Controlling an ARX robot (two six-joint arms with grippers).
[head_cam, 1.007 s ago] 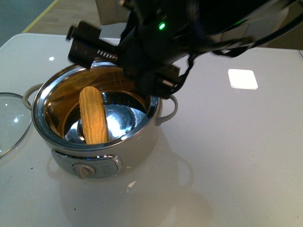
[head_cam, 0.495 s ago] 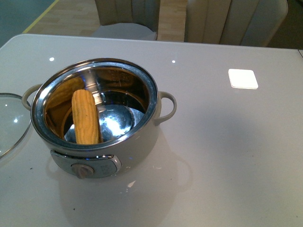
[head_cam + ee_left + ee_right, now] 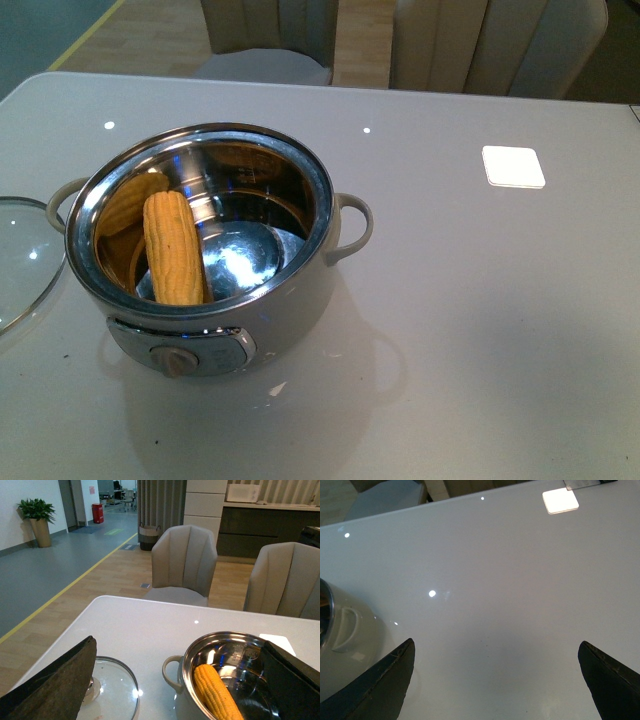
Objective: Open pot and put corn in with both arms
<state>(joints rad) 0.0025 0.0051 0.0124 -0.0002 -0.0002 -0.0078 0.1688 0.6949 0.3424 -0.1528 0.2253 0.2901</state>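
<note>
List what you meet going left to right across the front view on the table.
Glass lid at the left edge → pot's left handle → corn inside the pot → pot's right handle → white square pad.

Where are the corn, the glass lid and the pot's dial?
corn [image 3: 172,250]: front view, middle of the cob, inside the pot.
glass lid [image 3: 22,262]: front view, the glass.
dial [image 3: 180,360]: front view, the knob face.
</note>
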